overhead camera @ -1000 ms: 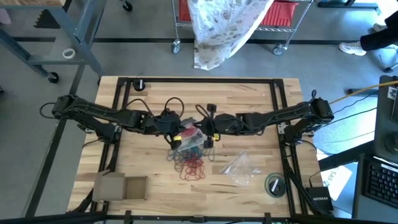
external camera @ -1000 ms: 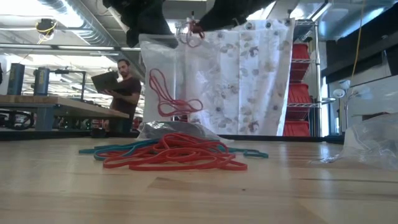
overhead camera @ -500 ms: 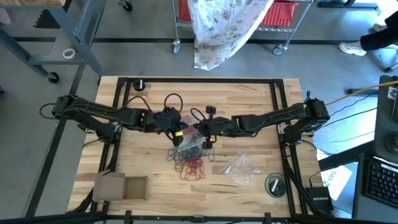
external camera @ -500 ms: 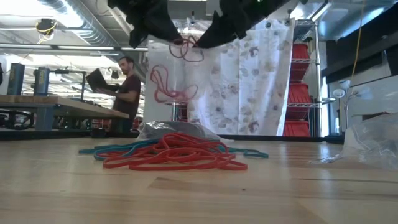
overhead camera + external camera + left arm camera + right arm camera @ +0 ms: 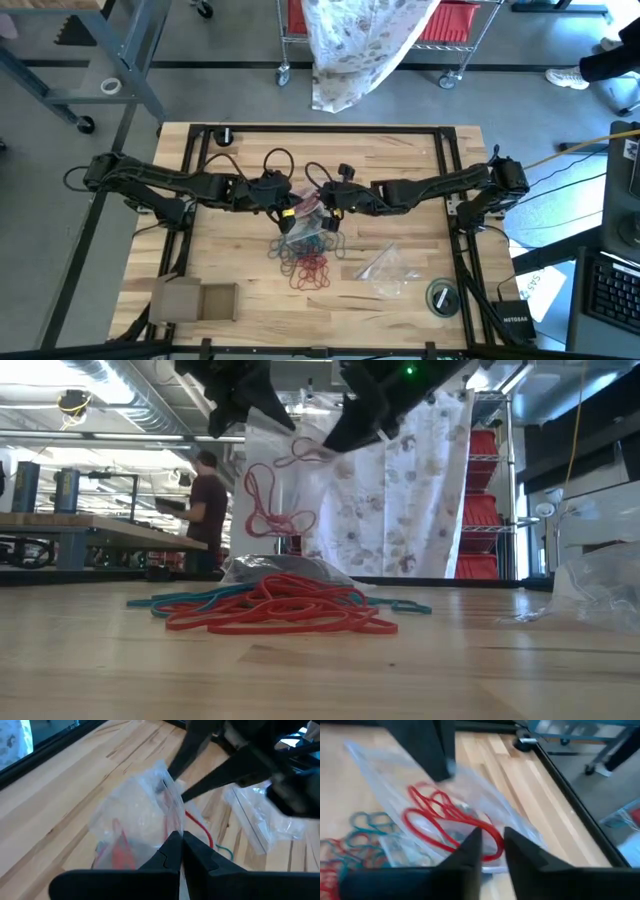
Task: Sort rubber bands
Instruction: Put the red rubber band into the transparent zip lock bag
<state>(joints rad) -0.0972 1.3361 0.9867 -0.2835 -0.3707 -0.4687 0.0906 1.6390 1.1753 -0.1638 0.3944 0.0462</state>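
Observation:
A clear plastic bag with red rubber bands inside hangs over the table's middle. My left gripper is shut on the bag's upper edge. My right gripper stands open at the bag's mouth, its fingers apart on either side of a red loop. Whether those fingers touch the bag does not show. A loose pile of red and teal rubber bands lies on the wood just in front of the bag. My left gripper pinches the bag's upper edge between its two shut fingers, coming slanting down from the table's left. The bag hangs below the fingers, and its lower end lies on the table behind the pile.
A second clear bag lies flat to the right of the pile. An open cardboard box sits at the near left, and a round roll at the near right. A person stands in the room beyond.
My right gripper has rolled, come a little toward the bag and opened. The red loop that was at its fingertips has dropped lower, into the bag's mouth. The bag stays hanging from my left gripper.

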